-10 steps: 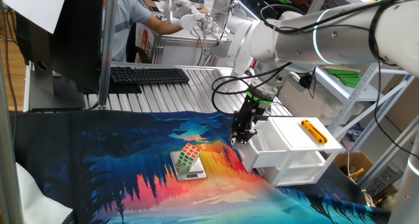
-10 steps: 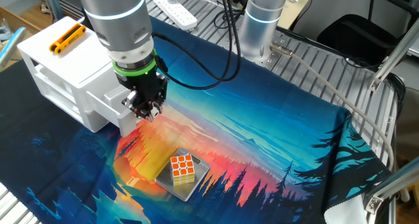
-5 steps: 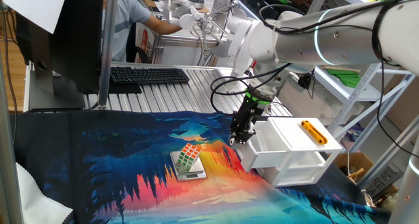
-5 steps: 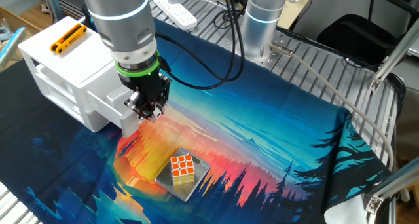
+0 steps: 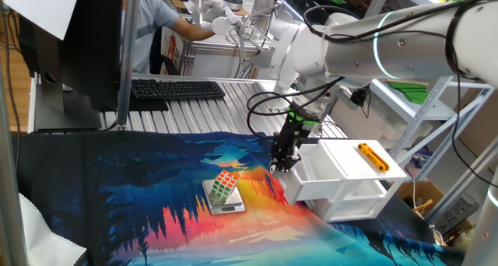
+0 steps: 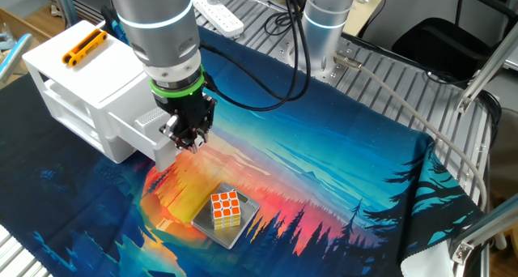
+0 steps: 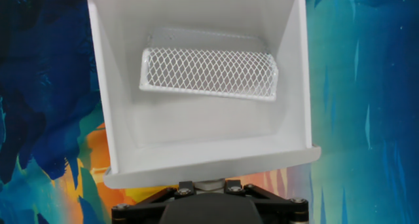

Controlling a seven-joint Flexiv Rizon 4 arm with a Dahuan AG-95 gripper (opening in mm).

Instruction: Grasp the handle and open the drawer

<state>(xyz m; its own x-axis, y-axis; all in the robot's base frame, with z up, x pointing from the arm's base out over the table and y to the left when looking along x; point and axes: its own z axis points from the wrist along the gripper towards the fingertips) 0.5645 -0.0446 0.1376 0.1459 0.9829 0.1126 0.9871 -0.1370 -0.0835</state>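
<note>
While the drawer point(image 7: 203, 126) sits pulled out, the claw point(image 6: 185, 137) grips its front handle.

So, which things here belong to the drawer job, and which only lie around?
Belong to the job: the drawer, pulled out; its handle, hidden at the gripper.

Lying about: Rubik's cube on a small scale, orange tool on the cabinet, keyboard.

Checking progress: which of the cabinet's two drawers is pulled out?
The upper drawer, slid out toward the gripper at its front; the lower drawer sits in the cabinet.
</note>
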